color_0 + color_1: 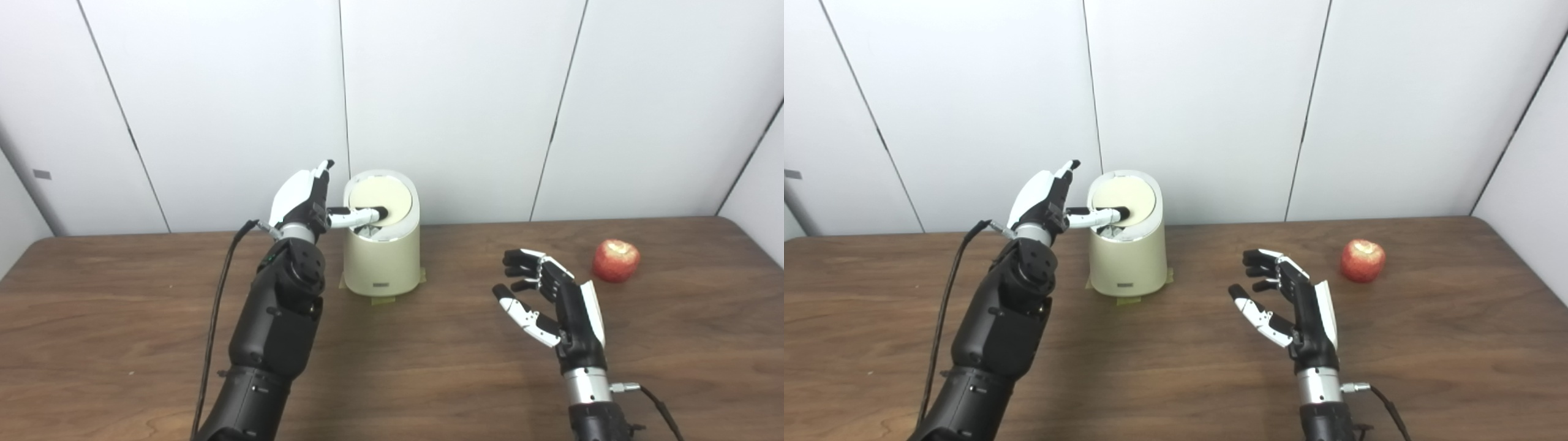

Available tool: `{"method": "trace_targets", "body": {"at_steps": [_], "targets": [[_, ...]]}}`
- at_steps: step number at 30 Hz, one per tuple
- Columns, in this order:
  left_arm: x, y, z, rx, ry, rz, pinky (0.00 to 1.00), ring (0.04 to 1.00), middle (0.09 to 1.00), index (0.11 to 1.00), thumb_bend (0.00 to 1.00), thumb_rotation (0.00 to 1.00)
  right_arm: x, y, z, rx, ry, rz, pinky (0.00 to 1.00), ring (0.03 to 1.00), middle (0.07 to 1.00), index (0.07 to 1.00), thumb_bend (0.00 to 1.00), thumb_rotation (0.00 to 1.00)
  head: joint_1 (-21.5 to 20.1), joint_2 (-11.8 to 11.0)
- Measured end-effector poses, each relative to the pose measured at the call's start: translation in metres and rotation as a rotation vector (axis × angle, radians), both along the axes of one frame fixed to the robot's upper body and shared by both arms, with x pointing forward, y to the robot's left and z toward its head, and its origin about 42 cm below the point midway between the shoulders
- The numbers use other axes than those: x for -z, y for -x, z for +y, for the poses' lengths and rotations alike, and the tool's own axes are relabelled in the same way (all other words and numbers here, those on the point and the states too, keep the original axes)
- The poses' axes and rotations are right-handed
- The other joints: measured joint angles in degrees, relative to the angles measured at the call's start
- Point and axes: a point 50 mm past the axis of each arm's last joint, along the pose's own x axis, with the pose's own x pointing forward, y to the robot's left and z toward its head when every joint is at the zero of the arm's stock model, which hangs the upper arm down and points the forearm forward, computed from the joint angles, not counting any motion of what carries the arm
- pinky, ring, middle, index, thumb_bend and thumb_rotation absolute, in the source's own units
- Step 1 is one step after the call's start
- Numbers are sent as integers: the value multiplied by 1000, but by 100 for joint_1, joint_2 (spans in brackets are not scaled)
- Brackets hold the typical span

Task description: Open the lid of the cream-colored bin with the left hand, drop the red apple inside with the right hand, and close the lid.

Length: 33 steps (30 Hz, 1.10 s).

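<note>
You are pushing one finger of your left hand [303, 202] on the lid [378, 199] of the cream bin [383, 257], tipping it open. Your right hand [554, 300] is waiting, fingers half curled, holding nothing. The red apple [615, 260] is sitting on the table [429, 367] just beside it, ready to grab.

Bright, even overhead light, faint soft shadows on the table [429, 367], slightly soft focus
</note>
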Motion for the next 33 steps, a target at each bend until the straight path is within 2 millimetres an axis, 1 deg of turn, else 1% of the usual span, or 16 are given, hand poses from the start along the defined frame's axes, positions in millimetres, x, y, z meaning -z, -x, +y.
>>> {"method": "trace_targets", "body": {"at_steps": [5, 13, 16, 17, 19, 21, 23, 26, 28, 30, 33], "targets": [[4, -5, -3, -19, -20, -3, 1000, 1000, 1000, 1000, 876, 425, 0, 1, 0, 4, 6, 6, 555, 656, 678, 666, 256, 296, -26, 9], [9, -9, -2, -39, -43, -5, 1000, 1000, 1000, 1000, 841, 404, -1, 1, 2, 5, 19, 7, 545, 655, 681, 668, 257, 302, -44, 17], [9, -10, -2, -37, -56, -7, 1000, 1000, 1000, 1000, 861, 375, -1, 1, 2, 6, 22, 7, 540, 648, 677, 668, 255, 306, -35, 18], [9, -10, -2, -36, -59, -10, 1000, 1000, 1000, 1000, 873, 342, -1, 1, 2, 7, 22, 6, 543, 649, 677, 667, 258, 304, -44, 26], [9, -10, -2, -37, -67, -24, 1000, 1000, 1000, 1000, 882, 318, -1, 1, 2, 8, 22, 6, 546, 650, 677, 667, 259, 300, -53, 35], [7, -10, -3, -34, -82, -41, 1000, 1000, 1000, 1000, 916, 294, -1, 2, 2, 9, 22, 6, 554, 656, 678, 666, 262, 284, -62, 53], [3, -11, -5, -24, -145, -72, 1000, 1000, 1000, 1000, 936, 270, -1, 2, 3, 9, 20, 5, 555, 655, 678, 664, 260, 266, -62, 61], [-6, -12, -9, -9, -297, -147, 1000, 1000, 1000, 1000, 942, 225, -1, 3, 3, 9, 18, 5, 546, 648, 675, 666, 266, 285, -70, 79], [-15, -11, -12, 6, -410, -214, 1000, 1000, 1000, 1000, 964, 180, -1, 3, 3, 9, 18, 5, 547, 646, 674, 668, 264, 306, -79, 79], [-21, -9, -16, 23, -502, -274, 1000, 1000, 1000, 1000, 984, 171, -1, 3, 3, 9, 20, 6, 544, 646, 673, 669, 261, 308, -70, 79], [-22, -6, -20, 29, -604, -340, 1000, 1000, 1000, 1000, 998, 175, -2, 2, 4, 9, 28, 5, 538, 643, 669, 667, 264, 332, -62, 70]]}}
